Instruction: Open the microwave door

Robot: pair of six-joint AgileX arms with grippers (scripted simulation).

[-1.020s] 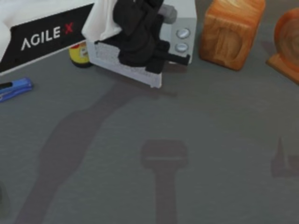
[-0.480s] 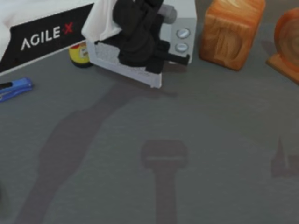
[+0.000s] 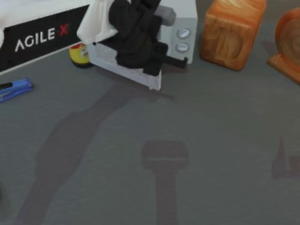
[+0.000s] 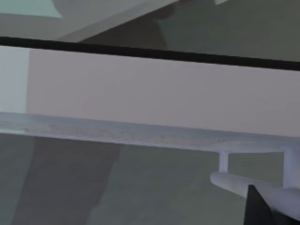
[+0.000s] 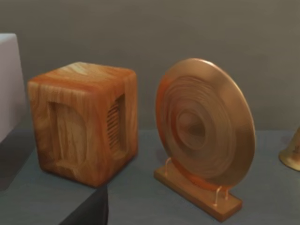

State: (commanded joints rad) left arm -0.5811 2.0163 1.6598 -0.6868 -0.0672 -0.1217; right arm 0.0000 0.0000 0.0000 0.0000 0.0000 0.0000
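Observation:
The white microwave (image 3: pixel 180 18) stands at the table's back centre, with two grey knobs (image 3: pixel 183 33) on its front. The microwave door (image 3: pixel 124 69), with its speckled mesh window, stands swung partly outward, its free edge toward the table's front. My left gripper (image 3: pixel 169 59) hangs over the door and is shut on the thin handle (image 4: pixel 243 183) at that edge. In the left wrist view one dark fingertip (image 4: pixel 257 208) rests against the handle below the door's edge (image 4: pixel 140 135). My right gripper (image 5: pixel 93 211) is out of the top view and shows only as a dark corner.
An orange wooden block (image 3: pixel 232 30) stands right of the microwave, and a wooden disc on a stand (image 3: pixel 287 42) is farther right. A yellow jar (image 3: pixel 79 55) sits left of the door and a blue stapler (image 3: pixel 14 89) near the left edge. A brass piece (image 5: pixel 291 152) lies beyond the disc.
My left arm has shifted slightly left, and the door's free edge has swung a little farther out with it. Nothing else moved.

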